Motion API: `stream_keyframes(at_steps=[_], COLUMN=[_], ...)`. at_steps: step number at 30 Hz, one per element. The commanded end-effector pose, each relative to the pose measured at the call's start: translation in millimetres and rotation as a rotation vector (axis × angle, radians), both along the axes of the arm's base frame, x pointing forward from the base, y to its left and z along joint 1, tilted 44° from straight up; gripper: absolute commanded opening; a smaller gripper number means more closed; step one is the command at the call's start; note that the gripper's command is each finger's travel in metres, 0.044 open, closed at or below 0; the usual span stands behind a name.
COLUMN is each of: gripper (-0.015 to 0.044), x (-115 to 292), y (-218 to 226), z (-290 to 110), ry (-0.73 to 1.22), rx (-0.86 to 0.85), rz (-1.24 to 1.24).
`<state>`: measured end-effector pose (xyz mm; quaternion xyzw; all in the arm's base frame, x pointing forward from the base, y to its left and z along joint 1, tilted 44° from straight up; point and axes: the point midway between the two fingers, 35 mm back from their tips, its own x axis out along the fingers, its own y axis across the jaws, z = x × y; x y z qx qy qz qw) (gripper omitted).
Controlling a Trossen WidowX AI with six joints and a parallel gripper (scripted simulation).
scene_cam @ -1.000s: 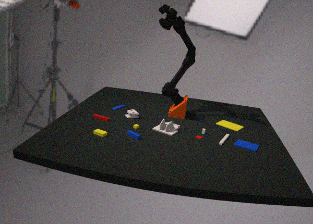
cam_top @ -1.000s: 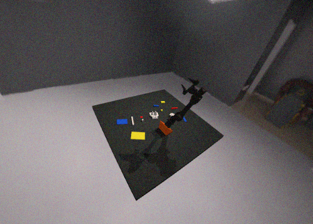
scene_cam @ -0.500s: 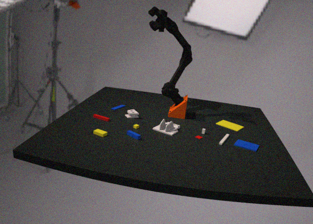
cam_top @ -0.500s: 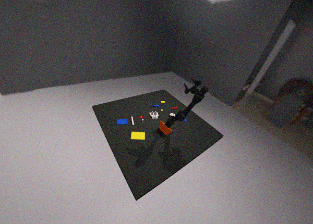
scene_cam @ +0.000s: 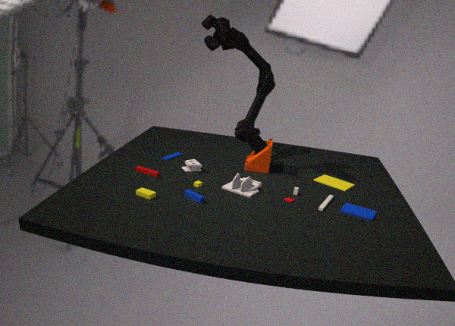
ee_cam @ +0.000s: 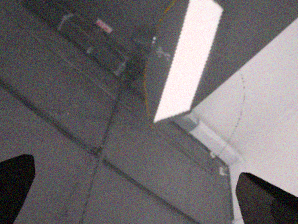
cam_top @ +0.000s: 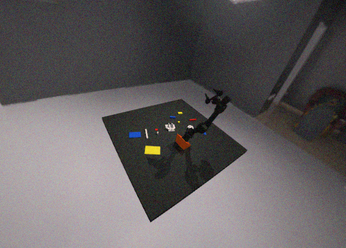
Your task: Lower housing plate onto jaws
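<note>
Probably to be taken as the housing plate: white plate with dark holes (cam_top: 190, 127) (scene_cam: 192, 163), on a small white stand (scene_cam: 186, 169), well apart from the jaw base (cam_top: 172, 130) (scene_cam: 248, 194). In the top view, partly hidden behind the arm (cam_top: 214, 118) (scene_cam: 266, 79). Not on the jaws. Looks light and stiff, likely hard plastic; doesn't look fragile, but might slip or twist if pinched off-centre on smooth faces. Best to grip by two opposite side edges, near mid-length, keeping pads off the holes and underside. Should stay level that way for lowering. Too small to judge exact tilt or thickness. Needs gentle pressing only, to avoid knocking the thin upright jaws (cam_top: 170, 125) (scene_cam: 246, 183) askew.

Pincer (cam_top: 210, 91) (scene_cam: 205, 31) (ee_cam: 137, 176): spread about as wide as possible, fingers far apart at both sides of the wrist view. Holding nothing, touching nothing. Up high, well above the tabletop (cam_top: 138, 176) (scene_cam: 189, 231), facing room and bright panel (scene_cam: 334, 15) (ee_cam: 187, 62). Next, likely: swing down to the plate, straddle, close.
</note>
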<state>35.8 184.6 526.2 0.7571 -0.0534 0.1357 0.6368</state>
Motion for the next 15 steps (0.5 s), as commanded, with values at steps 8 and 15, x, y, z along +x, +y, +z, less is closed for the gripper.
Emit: stream_keyframes(at_steps=[8,15], gripper=[0.044,0.044], x=[17,27], y=[-54,-84], z=[4,2], ry=[0.026,0.054], rx=[0.041,0.053], rz=[-0.099,-0.164])
